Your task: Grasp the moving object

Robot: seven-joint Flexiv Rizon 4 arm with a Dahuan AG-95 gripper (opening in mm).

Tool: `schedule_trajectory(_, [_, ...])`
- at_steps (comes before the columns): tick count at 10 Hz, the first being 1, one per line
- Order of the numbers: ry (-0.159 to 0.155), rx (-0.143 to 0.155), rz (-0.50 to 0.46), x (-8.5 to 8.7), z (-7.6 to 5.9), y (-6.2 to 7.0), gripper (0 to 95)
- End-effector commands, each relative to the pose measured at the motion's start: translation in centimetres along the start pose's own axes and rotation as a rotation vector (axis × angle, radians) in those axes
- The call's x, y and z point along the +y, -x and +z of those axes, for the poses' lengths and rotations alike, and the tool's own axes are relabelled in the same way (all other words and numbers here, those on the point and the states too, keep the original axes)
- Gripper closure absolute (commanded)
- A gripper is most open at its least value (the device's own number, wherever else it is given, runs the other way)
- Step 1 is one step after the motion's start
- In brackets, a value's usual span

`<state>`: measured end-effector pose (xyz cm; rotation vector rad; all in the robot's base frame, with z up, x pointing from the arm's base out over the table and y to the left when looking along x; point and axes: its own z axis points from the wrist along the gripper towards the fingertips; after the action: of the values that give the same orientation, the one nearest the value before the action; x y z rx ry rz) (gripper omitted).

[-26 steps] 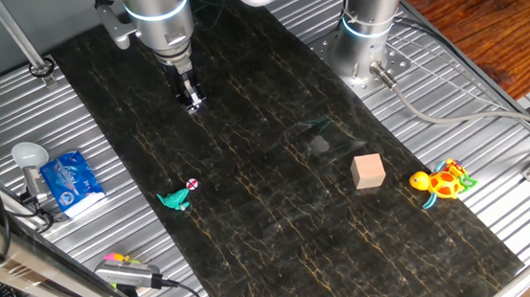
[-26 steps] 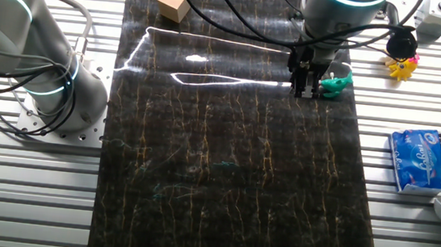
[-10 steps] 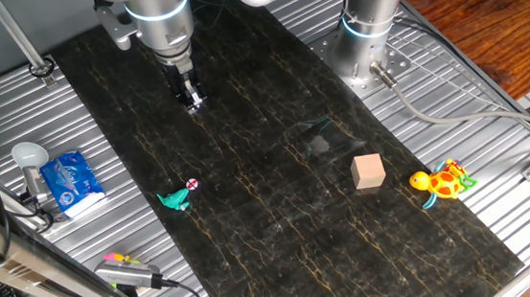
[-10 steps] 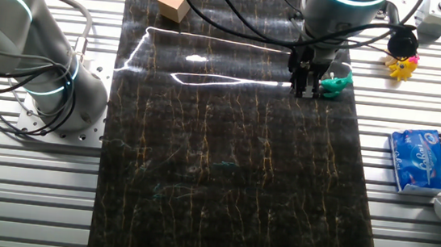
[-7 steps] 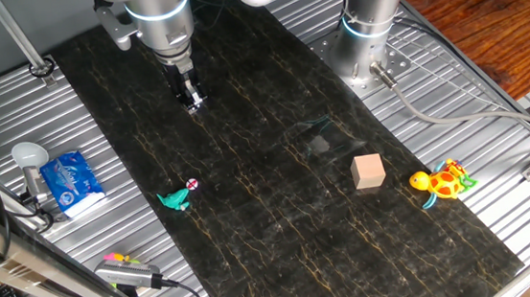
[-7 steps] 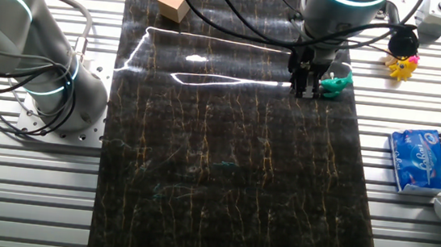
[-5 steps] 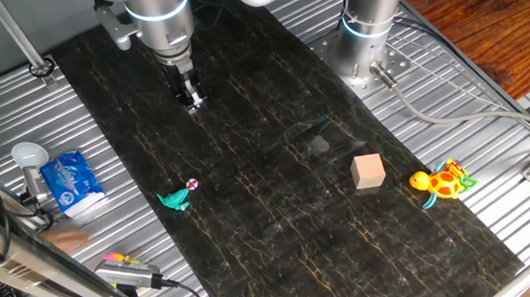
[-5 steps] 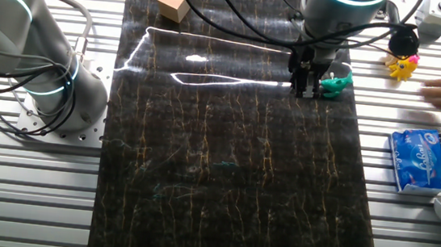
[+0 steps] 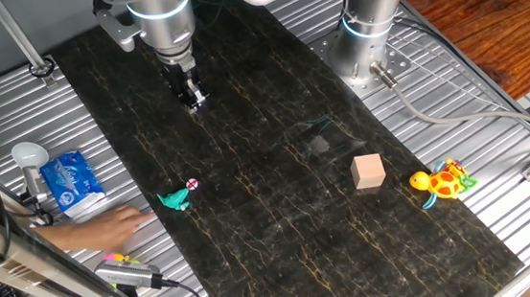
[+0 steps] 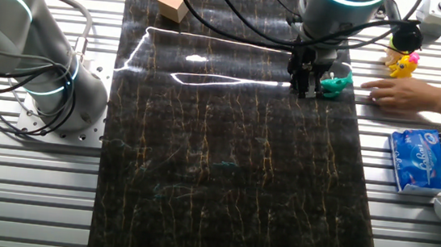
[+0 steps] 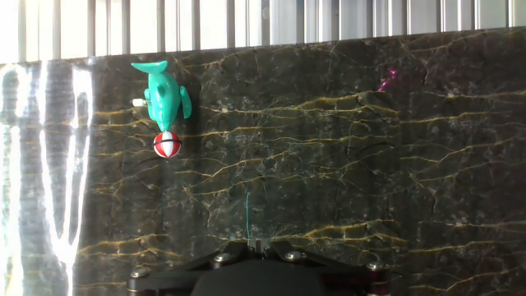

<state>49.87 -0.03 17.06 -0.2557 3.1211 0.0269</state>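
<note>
While the hand is hanging high over the dark mat, we are judging it to be waiting for the toy to start moving; its fingers are reading as nearly together in the fixed views, gripping nothing, though we cannot tell the exact gap. The teal toy figure is lying near the mat's edge, well apart from the hand in one fixed view; in the other fixed view it is only appearing beside the fingers. A person's hand is reaching in just beside the toy, probably to set it going. In the hand view the toy is lying with its long axis roughly up-down, tail fin toward the grooved table, red-and-white ball end pointing toward the camera.
</note>
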Motion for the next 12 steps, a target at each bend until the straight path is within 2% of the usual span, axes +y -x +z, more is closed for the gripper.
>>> schedule_trajectory(1, [0.002, 0.000, 0.005, 0.02, 0.03, 0.11, 95.0])
schedule_trajectory(5, [0.003, -0.001, 0.008, 0.02, 0.03, 0.11, 95.0])
schedule_trajectory(8, [0.003, 0.000, 0.050, 0.02, 0.03, 0.11, 95.0])
schedule_trajectory(12, [0.003, -0.003, 0.026, 0.02, 0.03, 0.11, 95.0])
